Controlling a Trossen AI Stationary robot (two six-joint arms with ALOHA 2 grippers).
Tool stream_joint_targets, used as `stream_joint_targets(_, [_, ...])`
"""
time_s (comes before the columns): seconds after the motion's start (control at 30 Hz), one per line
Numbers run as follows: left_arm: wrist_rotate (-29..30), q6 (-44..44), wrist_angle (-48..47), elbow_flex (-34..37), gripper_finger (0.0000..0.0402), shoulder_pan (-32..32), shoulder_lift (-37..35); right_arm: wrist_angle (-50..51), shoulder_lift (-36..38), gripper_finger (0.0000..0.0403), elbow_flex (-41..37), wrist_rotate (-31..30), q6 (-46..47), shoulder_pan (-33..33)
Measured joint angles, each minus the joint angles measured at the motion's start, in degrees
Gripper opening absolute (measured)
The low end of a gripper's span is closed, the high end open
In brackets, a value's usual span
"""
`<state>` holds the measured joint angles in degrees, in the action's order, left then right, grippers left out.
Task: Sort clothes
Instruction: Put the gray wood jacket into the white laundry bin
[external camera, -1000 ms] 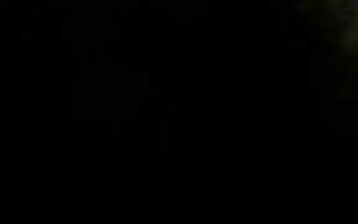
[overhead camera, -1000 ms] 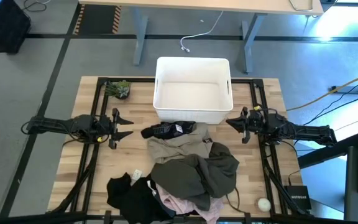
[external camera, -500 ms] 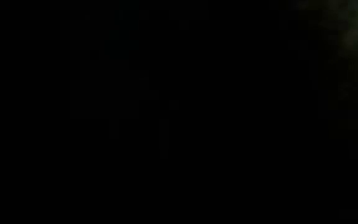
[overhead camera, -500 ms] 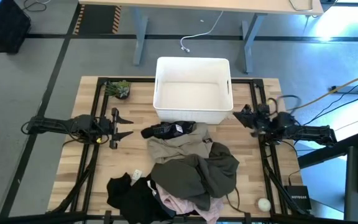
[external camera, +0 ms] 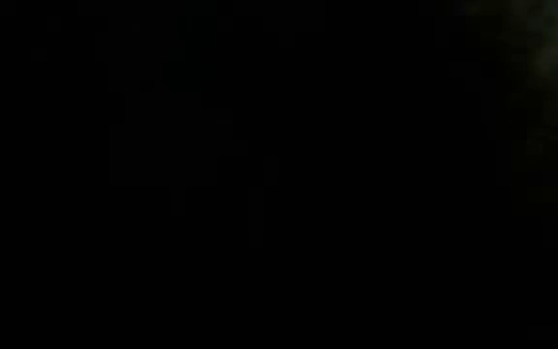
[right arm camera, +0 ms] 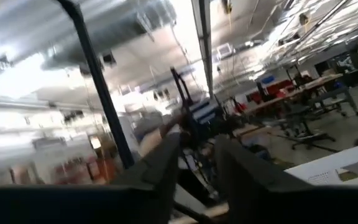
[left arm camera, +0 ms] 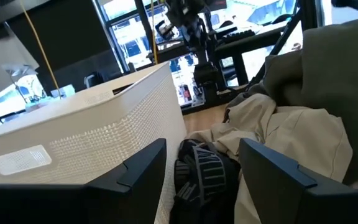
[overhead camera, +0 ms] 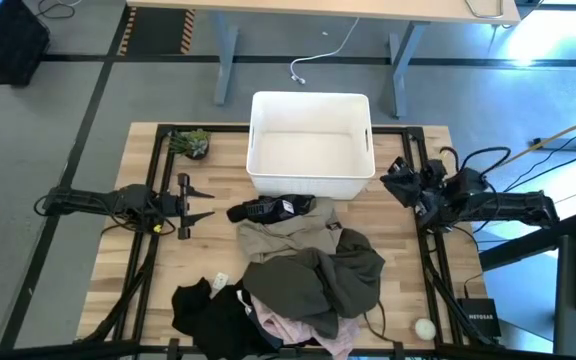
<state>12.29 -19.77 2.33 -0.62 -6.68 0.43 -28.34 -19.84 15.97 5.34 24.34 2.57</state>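
**Sorting not begun: the bin holds nothing and every garment lies on the tabletop**

Judged from how things lie, the task is at its very start. The white bin (overhead camera: pixel 311 146) shows only its bare floor, and the clothes (overhead camera: pixel 298 270) are all heaped on the tabletop (overhead camera: pixel 148 270) on the near side of it. Closest to the bin, just against its near wall, lies a black garment (overhead camera: pixel 268 209); touching that is the khaki beige garment (overhead camera: pixel 283 232); farther from the bin the dark olive green garment (overhead camera: pixel 333 270) is piled over the others, with a second black garment (overhead camera: pixel 208 305) and the pale pink garment (overhead camera: pixel 303 330) at the far end of the heap from the bin. All of it is left to do.

The left gripper (overhead camera: pixel 196 202) waits to the left of the bin, level with its near wall, jaws spread and holding nothing; its wrist view looks between its fingers (left arm camera: pixel 138 165) at the black piece and the bin's wall. The right gripper (overhead camera: pixel 393 183) hangs just beside the bin's right wall, tipped upward, with its fingers (right arm camera: pixel 166 162) close together but a narrow gap between them, grasping nothing.

Around the bin: a small green plant (overhead camera: pixel 190 142) near its far-left corner, and a small white round object (overhead camera: pixel 424 326) well away, past the heap. The garments overlap, so lifting one may drag its neighbours. The low view is dark.
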Motion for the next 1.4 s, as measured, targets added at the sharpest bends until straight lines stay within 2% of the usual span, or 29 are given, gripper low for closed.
stream_joint_targets(0.17, [0.0,1.7,0.0,0.0,0.0198,0.0,0.0,9.9,-10.0,0.0217,12.0,0.3,-10.4,0.0])
stream_joint_targets(0.33, [0.0,5.2,0.0,0.0,0.0198,0.0,0.0,22.6,-19.8,0.0263,24.1,2.1,-18.0,0.0])
stream_joint_targets(0.47, [0.0,6.8,0.1,0.0,0.0198,0.0,0.0,32.2,-26.6,0.0276,32.2,3.9,-21.7,-0.2])
stream_joint_targets(0.57, [0.0,7.2,3.8,0.0,0.0198,0.0,0.0,38.2,-31.0,0.0277,37.5,2.3,-24.5,-2.6])
stream_joint_targets(0.77, [-0.1,9.4,24.0,0.0,0.0198,0.0,0.0,44.3,-38.1,0.0277,46.9,-3.9,-30.7,-11.1])
stream_joint_targets(0.9, [-0.1,7.0,26.1,0.0,0.0198,0.0,0.0,48.9,-42.4,0.0277,50.1,-6.8,-32.3,-15.8])
stream_joint_targets(1.13, [-0.1,5.5,15.1,0.0,0.0198,0.0,0.0,58.6,-51.2,0.0277,50.5,-10.3,-32.4,-22.2])
stream_joint_targets(1.4, [-0.1,2.5,13.1,0.0,0.0198,0.0,0.0,55.0,-62.8,0.0277,50.5,-11.4,-32.4,-28.3])
